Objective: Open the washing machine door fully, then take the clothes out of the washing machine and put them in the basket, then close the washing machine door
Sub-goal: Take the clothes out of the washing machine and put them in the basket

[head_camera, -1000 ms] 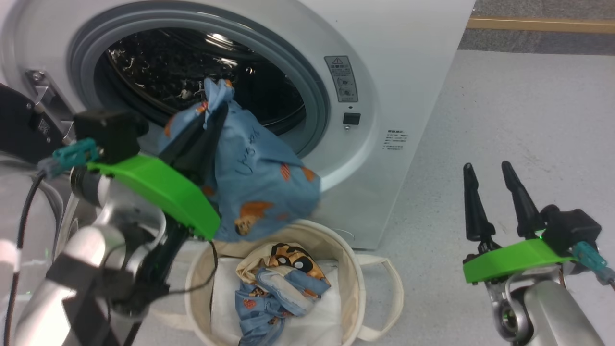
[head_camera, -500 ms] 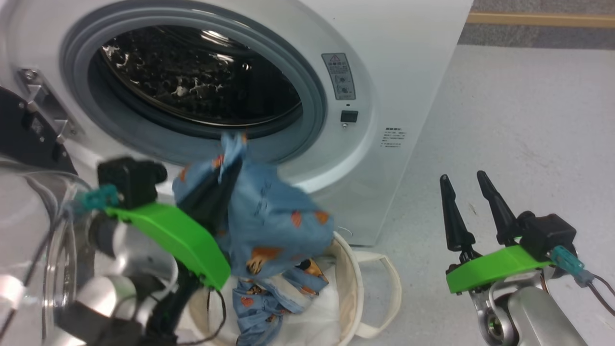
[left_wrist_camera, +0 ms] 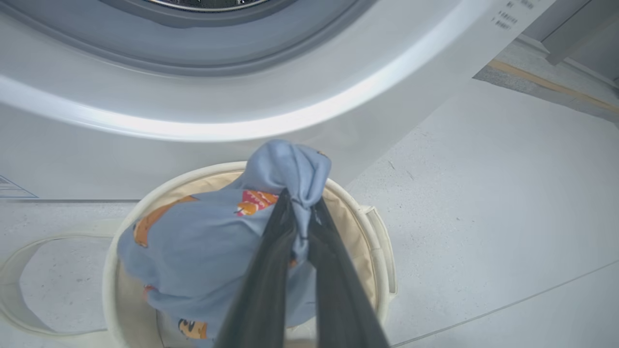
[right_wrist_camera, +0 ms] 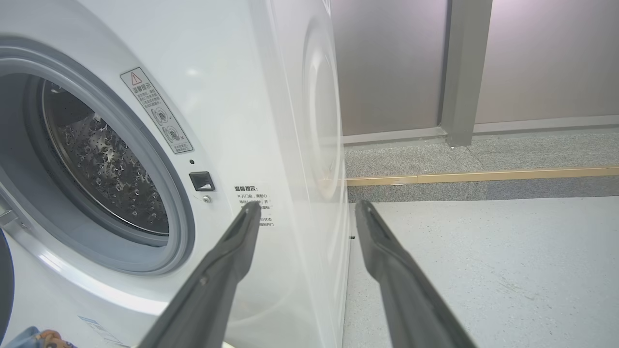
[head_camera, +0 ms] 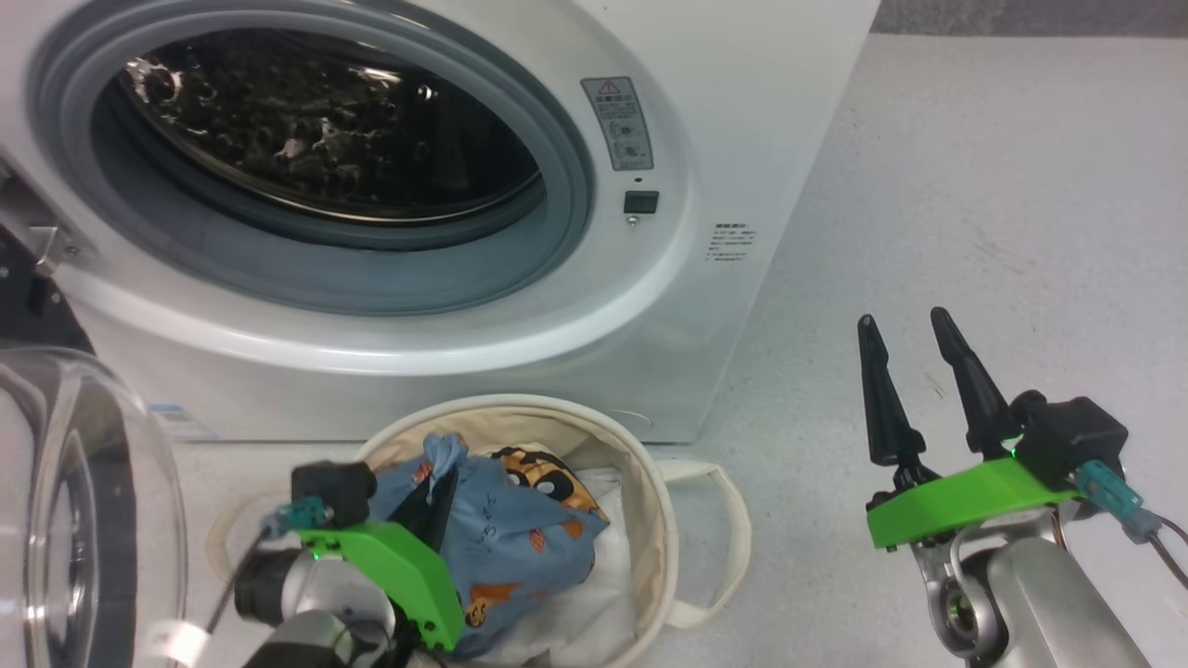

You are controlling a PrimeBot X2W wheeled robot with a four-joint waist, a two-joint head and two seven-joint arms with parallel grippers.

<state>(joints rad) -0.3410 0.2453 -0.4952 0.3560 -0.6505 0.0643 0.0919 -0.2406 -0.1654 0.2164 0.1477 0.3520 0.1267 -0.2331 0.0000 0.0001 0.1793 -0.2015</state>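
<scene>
One left gripper point(left_wrist_camera: 301, 199) tight on clothes point(left_wrist_camera: 203, 246)

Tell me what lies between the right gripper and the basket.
Bare grey floor, in the head view; nothing else sits between the right gripper and the basket.

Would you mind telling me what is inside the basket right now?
The basket holds a blue garment pinched by the left tool, a cartoon-face piece and a white sheet; anything beneath is covered.

warning-triangle sticker point(right_wrist_camera: 157, 111), "温馨提示" on washing machine point(right_wrist_camera: 227, 72)
</scene>
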